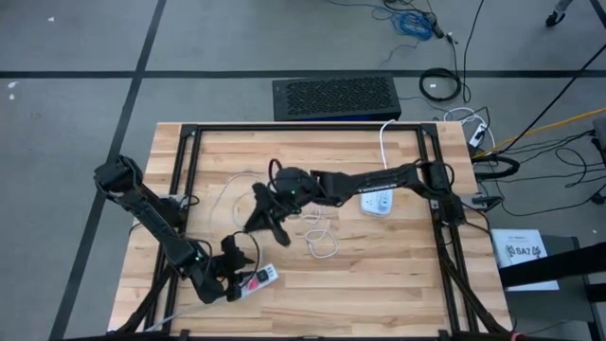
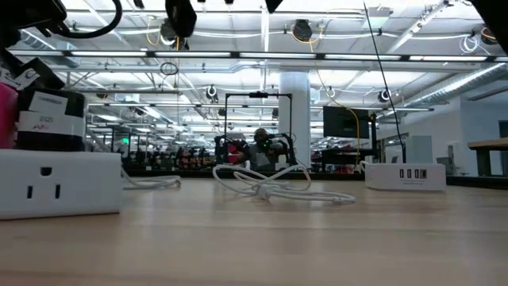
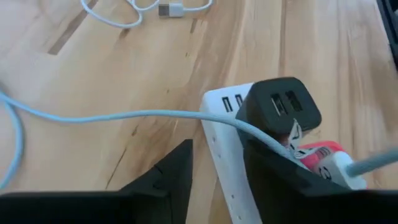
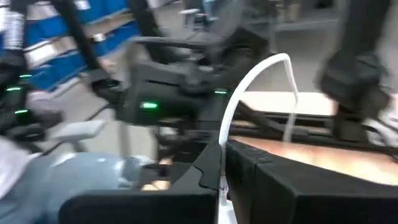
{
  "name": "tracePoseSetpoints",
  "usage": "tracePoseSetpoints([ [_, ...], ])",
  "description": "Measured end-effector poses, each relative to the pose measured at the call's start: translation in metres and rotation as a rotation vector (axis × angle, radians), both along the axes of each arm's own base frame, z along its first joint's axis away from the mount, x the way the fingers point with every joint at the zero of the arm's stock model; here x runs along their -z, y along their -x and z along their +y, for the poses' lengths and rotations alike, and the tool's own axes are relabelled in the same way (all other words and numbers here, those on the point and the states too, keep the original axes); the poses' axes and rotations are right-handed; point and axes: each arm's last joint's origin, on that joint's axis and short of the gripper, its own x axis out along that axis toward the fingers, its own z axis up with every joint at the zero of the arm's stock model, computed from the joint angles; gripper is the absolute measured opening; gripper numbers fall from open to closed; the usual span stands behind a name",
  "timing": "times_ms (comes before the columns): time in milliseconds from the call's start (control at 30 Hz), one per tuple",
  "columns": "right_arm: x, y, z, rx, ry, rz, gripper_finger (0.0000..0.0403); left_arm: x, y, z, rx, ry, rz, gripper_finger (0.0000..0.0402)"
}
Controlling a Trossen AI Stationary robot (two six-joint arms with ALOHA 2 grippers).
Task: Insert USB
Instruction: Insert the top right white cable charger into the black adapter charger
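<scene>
USB cable (image 1: 320,239) mid-table: light, floppy, so grab the stiff plug, not cord. Right gripper (image 1: 268,214) pinches the cord there; left gripper (image 1: 234,272) straddles near-left power strip (image 1: 261,278) (fingers apart).

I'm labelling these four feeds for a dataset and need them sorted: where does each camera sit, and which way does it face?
High view: overhead, straight down on the wooden table; both arms show, left gripper by the power strip, right gripper at the white cable.
Low view: table height, level into the room; no gripper clearly shows.
Left wrist view: down past its dark fingers at the strip and black adapter.
Right wrist view: forward past closed fingers pinching the cable.
Shared: the cable appears in all four.
</scene>
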Motion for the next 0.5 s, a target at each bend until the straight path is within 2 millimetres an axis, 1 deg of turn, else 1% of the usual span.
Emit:
tracePoseSetpoints([
  [167, 0.004, -0.001, -0.024, 0.118, 0.030, 0.041, 0.0000, -0.001, 0.000, -0.001, -0.005, -0.004, -0.024, 0.0154],
  [300, 0.013, 0.001, -0.041, 0.194, 0.095, 0.121, 0.0000, -0.003, 0.003, -0.004, -0.031, -0.061, -0.082, 0.0154],
  [400, 0.013, 0.007, -0.049, 0.250, 0.144, 0.153, 0.0000, -0.004, 0.008, -0.003, -0.077, -0.138, -0.136, 0.0154],
  [500, 0.011, 0.021, -0.053, 0.283, 0.160, 0.164, 0.0000, -0.005, 0.011, -0.003, -0.127, -0.179, -0.193, 0.0155],
])
